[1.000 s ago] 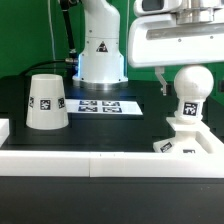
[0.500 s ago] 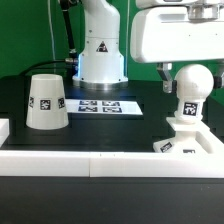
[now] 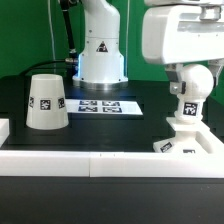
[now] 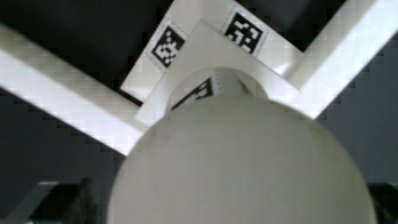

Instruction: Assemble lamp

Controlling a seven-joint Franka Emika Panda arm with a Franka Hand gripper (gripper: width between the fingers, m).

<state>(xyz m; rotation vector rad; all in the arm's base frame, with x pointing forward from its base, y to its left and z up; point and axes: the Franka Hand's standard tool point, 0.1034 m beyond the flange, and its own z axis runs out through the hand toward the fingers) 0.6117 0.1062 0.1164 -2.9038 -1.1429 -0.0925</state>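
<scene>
The round bulb (image 3: 196, 90) stands upright on its stem on the flat square base (image 3: 186, 146) at the exterior view's right. My gripper (image 3: 194, 76) hangs directly over the bulb, with its jaws apart on either side of the bulb's top. In the wrist view the bulb (image 4: 231, 150) fills most of the picture between the jaws of my gripper (image 4: 222, 205), and the tagged base (image 4: 246, 32) lies beyond it. A dark finger (image 4: 59, 200) shows at the edge, clear of the bulb. The cup-shaped shade (image 3: 46, 102) stands mouth down at the exterior view's left.
The white robot pedestal (image 3: 100, 50) stands at the back centre with the marker board (image 3: 100, 105) lying in front of it. A low white wall (image 3: 100, 165) runs along the table's front, and the base sits against its right corner.
My gripper has turned in place directly over the bulb. The bulb, base and shade have not moved.
</scene>
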